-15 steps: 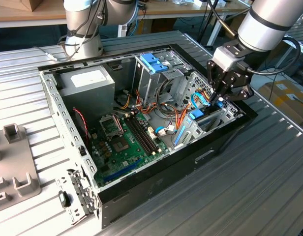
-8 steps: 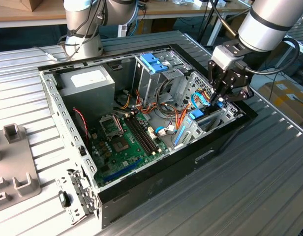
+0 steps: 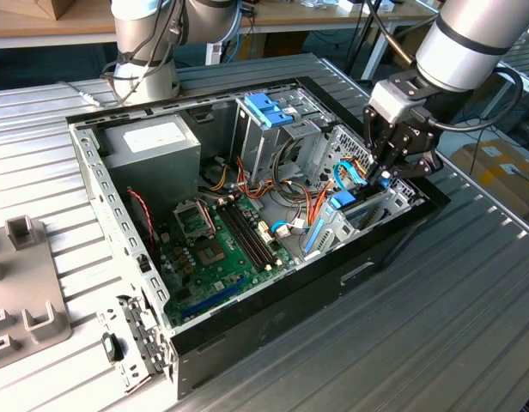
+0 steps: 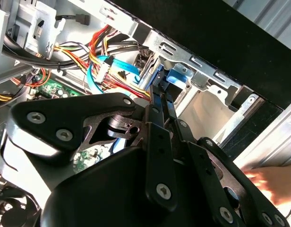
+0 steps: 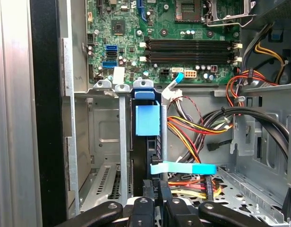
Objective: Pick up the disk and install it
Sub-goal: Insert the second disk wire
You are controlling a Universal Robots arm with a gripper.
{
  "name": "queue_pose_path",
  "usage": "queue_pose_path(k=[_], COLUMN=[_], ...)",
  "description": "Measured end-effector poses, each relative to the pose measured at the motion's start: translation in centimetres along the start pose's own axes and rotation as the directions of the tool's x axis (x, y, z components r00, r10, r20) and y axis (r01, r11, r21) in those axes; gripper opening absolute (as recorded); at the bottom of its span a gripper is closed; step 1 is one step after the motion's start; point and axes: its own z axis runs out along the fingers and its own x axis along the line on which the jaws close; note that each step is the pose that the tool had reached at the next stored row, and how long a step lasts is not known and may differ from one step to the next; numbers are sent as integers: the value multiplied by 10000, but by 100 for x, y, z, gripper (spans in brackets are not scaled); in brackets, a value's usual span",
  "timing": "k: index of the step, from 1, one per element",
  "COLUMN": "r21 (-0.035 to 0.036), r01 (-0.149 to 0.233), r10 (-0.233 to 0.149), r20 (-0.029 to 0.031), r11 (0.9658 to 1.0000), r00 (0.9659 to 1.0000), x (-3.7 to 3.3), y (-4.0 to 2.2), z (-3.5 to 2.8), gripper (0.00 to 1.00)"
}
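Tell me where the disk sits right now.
In the exterior view, the disk stands on edge in the drive bay at the computer case's right end, directly under the gripper, beside the coloured cables.

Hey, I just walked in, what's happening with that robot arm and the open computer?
The arm has its gripper down inside the open computer case, at the drive bay in the corner toward the exterior view's right. Both wrist views show the fingers closed on the edge of the disk, which stands on edge in its light-blue carrier, already partly down in the bay's slot beside the metal bracket. Coloured cables run right next to it, and the motherboard lies beyond. The installing looks under way, not finished.
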Motion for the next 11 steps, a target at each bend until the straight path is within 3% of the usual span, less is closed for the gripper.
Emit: queue_pose_path(k=[11], r21=[0], r01=[0], r10=[0], r20=[1], r11=[10000], r00=[10000], x=[1], y=[2], z=[16], gripper=[17])
